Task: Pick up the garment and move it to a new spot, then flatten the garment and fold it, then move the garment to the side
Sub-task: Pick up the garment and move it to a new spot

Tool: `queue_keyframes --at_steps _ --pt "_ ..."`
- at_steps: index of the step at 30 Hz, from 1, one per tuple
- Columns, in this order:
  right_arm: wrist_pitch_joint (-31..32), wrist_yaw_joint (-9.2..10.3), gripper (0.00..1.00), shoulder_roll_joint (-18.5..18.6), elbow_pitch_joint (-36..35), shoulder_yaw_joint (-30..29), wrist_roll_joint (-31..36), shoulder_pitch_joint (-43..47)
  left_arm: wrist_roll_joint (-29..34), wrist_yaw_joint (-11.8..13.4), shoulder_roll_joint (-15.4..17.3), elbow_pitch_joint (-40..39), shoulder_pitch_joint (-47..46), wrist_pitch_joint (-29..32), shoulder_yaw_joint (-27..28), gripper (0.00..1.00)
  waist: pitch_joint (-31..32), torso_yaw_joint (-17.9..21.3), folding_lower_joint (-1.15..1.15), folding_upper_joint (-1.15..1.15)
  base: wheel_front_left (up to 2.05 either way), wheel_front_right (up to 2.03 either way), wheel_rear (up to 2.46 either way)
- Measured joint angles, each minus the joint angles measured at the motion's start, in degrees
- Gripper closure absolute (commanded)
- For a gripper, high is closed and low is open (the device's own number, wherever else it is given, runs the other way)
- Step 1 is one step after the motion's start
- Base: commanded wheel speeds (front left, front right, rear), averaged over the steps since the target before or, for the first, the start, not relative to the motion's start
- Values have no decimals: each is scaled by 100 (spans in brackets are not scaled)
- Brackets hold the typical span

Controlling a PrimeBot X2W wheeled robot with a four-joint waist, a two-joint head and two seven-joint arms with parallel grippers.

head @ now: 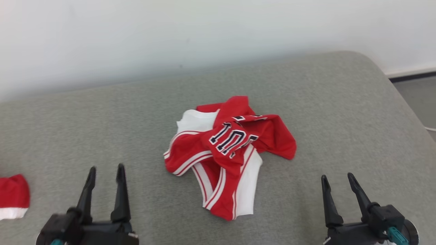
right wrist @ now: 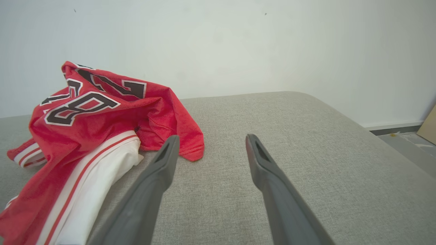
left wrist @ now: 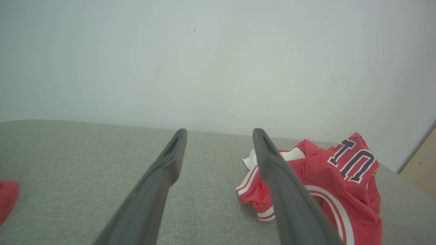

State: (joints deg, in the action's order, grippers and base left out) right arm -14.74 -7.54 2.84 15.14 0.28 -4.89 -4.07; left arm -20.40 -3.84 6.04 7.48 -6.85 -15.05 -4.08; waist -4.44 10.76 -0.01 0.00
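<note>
The red-and-white basketball jersey (head: 229, 154) is seen crumpled in a heap near the middle of the grey upholstered surface (head: 102, 119), neither flattened nor folded. Flattening, folding and the move aside are judged still to be done. The left gripper (head: 106, 167) and right gripper (head: 337, 176) are held clear of it on either side, fingers spread and empty. A second red-and-white cloth (head: 13, 195) lies at the left edge.

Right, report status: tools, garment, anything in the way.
Left tool and right tool open, empty. Crumpled red-and-white mesh jersey on grey fabric surface, ahead between them, untouched. Second red-and-white cloth far left, apart.
</note>
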Motion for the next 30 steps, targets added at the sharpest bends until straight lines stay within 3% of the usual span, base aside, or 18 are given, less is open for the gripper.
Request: queue_keyframes --at_steps 12,21,30 --pt "166 0 0 -1 -112 -12 158 352 764 -226 -249 -76 1098 0 689 0 362 -704 0 0 0 0 0" --pt "286 0 0 -1 -127 105 293 545 822 -331 -280 157 1282 0 704 0 520 -1021 0 0 0 0 0" --pt "314 0 0 -1 -153 169 189 544 791 -357 -290 191 1277 0 586 0 509 -1019 0 0 0 0 0"
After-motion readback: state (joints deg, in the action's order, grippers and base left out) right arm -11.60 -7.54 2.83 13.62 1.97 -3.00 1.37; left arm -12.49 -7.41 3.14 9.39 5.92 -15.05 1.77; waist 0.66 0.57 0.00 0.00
